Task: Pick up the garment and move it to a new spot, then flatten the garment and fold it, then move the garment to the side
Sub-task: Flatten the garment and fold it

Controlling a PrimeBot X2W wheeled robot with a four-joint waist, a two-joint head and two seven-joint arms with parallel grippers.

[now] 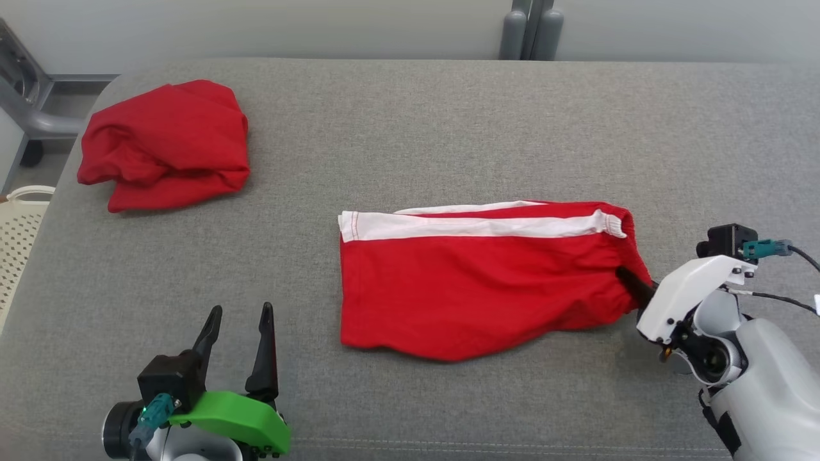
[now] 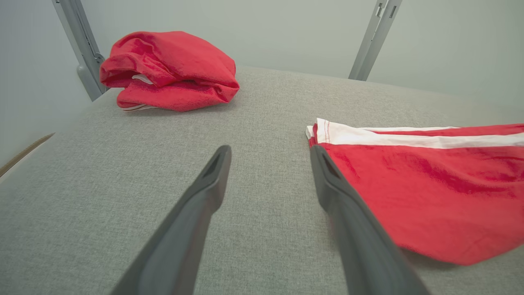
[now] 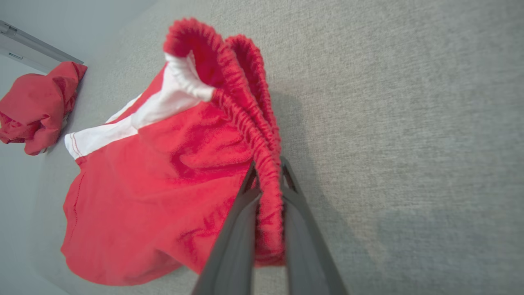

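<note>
The garment (image 1: 474, 282) is a pair of red shorts with a white side stripe, lying folded flat in the middle of the grey table. My right gripper (image 1: 624, 276) is shut on its elastic waistband (image 3: 268, 180) at the right end, where the band is pinched between the two dark fingers and lifted a little. My left gripper (image 1: 240, 320) stands open at the lower left, apart from the shorts. In the left wrist view the left gripper (image 2: 270, 155) has bare table between its fingers, and the garment's (image 2: 425, 184) hem corner lies just right of them.
A second red garment (image 1: 165, 144) lies bunched at the table's (image 1: 410, 128) back left corner. A pale perforated basket (image 1: 19, 237) stands off the left edge. Grey posts (image 1: 530, 29) rise behind the far edge.
</note>
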